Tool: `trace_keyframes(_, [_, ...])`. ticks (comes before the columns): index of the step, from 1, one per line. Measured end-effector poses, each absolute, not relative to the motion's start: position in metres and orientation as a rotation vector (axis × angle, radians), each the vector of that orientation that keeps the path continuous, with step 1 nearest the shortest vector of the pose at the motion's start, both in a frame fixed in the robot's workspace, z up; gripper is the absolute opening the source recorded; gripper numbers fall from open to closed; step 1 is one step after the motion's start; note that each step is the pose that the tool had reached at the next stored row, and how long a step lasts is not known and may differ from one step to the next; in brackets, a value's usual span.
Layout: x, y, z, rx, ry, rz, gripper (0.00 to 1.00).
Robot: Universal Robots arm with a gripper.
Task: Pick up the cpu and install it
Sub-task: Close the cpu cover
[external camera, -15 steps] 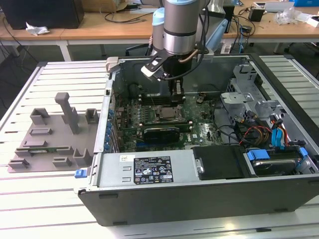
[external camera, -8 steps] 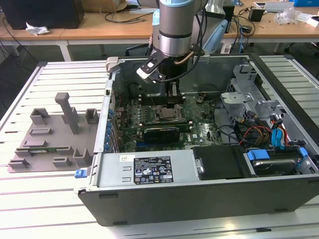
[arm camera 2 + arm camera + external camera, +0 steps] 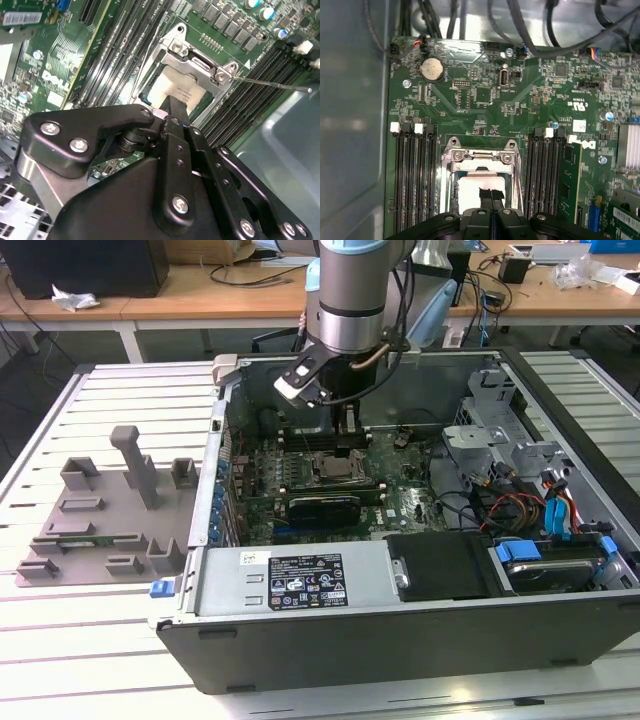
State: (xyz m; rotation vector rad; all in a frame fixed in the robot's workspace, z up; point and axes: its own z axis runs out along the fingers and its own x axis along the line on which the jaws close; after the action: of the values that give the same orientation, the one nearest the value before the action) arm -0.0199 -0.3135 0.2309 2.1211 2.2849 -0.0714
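Single arm working inside an open computer case [image 3: 400, 635] that stands on a slatted white table [image 3: 100, 640]. The gripper [image 3: 348, 430] points straight down over the green motherboard [image 3: 405, 490]. In both wrist views the jaws are clenched: the two black fingers [image 3: 485, 195] lie side by side with only a thin seam between them, and no part can be made out in that seam. The cpu [image 3: 469, 192], seen as a flat pale square, lies level inside the metal socket frame [image 3: 448, 175], directly beneath the fingertips. In the second wrist view the cpu [image 3: 170, 82] extends out from under the tips toward the screwed end of the socket frame [image 3: 197, 62]. Whether the tips touch its top cannot be told. Rows of black memory slots [image 3: 412, 175] run parallel to the frame on either side of the jaws, just beyond its rails. A thin metal lever [image 3: 272, 85] reaches away from one corner of the frame, across the slots. A round coin battery [image 3: 432, 69] sits farther out on the board, beyond the frame and well apart from the jaws. In the exterior view a silver labelled box [image 3: 290, 585] lies along the case wall, well apart from the jaws. A bundle of coloured cables [image 3: 520, 510] lies toward the exterior view's right. The grey fixture blocks [image 3: 110, 510] stand outside the case on the table, well apart from the jaws toward the exterior view's left.
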Motion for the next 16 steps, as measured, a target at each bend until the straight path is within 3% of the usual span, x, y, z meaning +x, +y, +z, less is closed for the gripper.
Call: trace_keyframes(16, [-0.0199,-0.3135,0.2305,1.628,2.648,-0.065,0.11])
